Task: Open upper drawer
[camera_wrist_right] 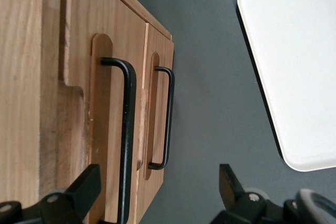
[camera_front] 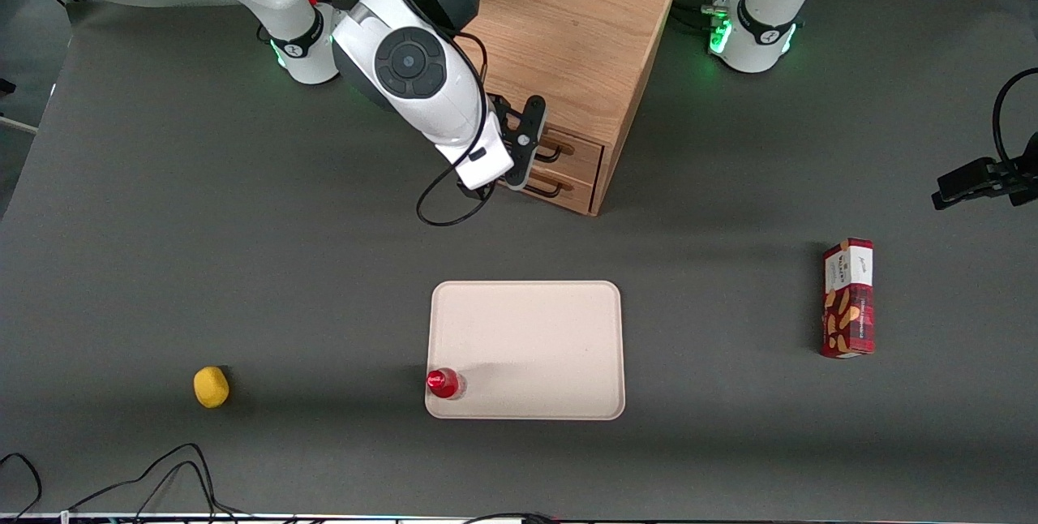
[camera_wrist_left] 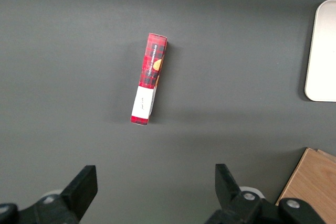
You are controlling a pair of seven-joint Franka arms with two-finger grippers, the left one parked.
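The wooden cabinet (camera_front: 568,29) stands at the back of the table, its two drawers facing the front camera. The upper drawer (camera_front: 585,152) looks shut; its black wire handle (camera_front: 558,154) also shows in the right wrist view (camera_wrist_right: 127,129). The bottom drawer (camera_front: 574,191) sits below it with its own handle (camera_wrist_right: 168,114). My gripper (camera_front: 531,147) is right in front of the drawer fronts, open and empty. In the right wrist view the gripper (camera_wrist_right: 159,174) has its jaws spread wide, with the upper drawer's handle between them, close to one finger (camera_wrist_right: 86,182).
A cream tray (camera_front: 527,345) lies nearer the front camera than the cabinet, with a small red bottle (camera_front: 443,383) at its edge. A yellow lemon-like object (camera_front: 211,387) lies toward the working arm's end. A red snack box (camera_front: 848,298) lies toward the parked arm's end.
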